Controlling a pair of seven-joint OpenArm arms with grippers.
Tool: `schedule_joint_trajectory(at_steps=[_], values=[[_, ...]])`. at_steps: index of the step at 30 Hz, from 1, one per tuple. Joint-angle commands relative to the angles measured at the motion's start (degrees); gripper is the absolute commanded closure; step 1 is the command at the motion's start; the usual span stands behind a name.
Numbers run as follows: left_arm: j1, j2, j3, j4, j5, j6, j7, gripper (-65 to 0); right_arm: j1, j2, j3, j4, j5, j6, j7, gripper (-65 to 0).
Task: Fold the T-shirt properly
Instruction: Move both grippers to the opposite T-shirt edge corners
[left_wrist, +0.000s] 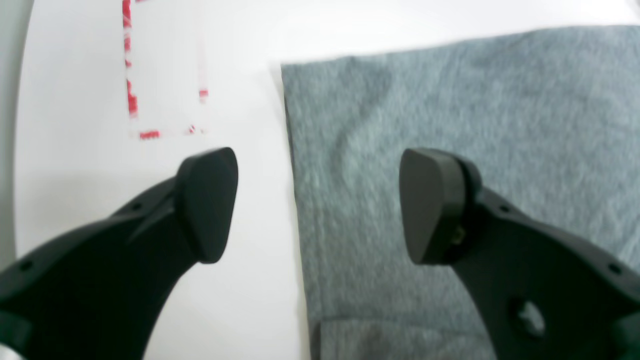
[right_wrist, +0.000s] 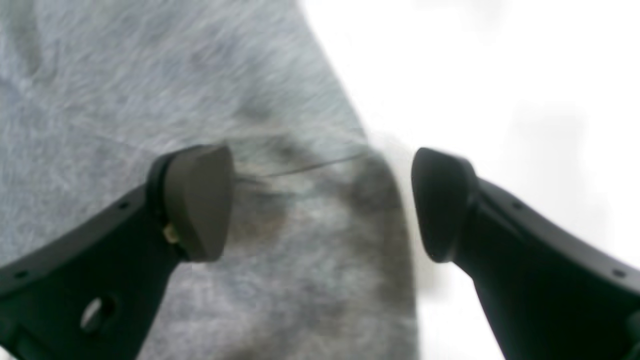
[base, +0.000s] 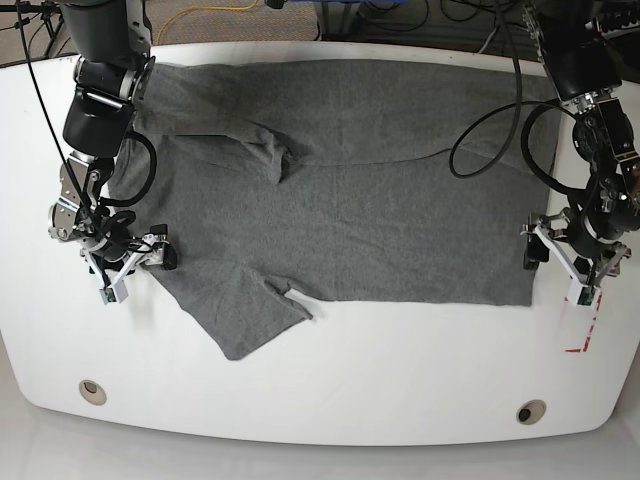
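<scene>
Cloth of the plain heather-grey jersey T-shirt (base: 340, 190) lies limp and light across the white tabletop (base: 400, 370); each gripper's wide-spread, empty fingers (left_wrist: 207, 205) (right_wrist: 197, 200) straddle a side edge, the sensible pinch point.

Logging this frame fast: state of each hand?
Left hand: open, holding nothing, straddling the T-shirt edge.
Right hand: open, holding nothing, over the shirt.

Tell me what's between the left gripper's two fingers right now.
In the left wrist view, the open left gripper straddles the T-shirt side edge: bare white table by one finger, grey cloth by the other.
</scene>
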Motion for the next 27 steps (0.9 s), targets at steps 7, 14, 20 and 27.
schedule_joint_trajectory(at_steps=[7,14,20,27], values=[[0.2,-0.9,-0.4,0.9,-0.5,0.0,-1.1,-47.8,2.6,2.2,0.1,-3.5,0.7,0.0,5.1,-53.3],[0.0,-0.9,-0.4,0.9,-0.5,0.0,-1.1,-47.8,2.1,2.0,0.0,-5.4,0.7,0.0,6.6,-53.1],[-0.4,-0.9,-0.5,0.9,-0.5,0.0,-1.1,-47.8,0.7,0.4,0.0,-5.3,0.8,0.0,6.4,-48.8],[-1.9,-0.9,-0.5,0.6,-0.3,0.2,-1.1,-47.8,0.5,-1.0,-0.1,-5.3,0.8,0.0,6.3,-30.9]])
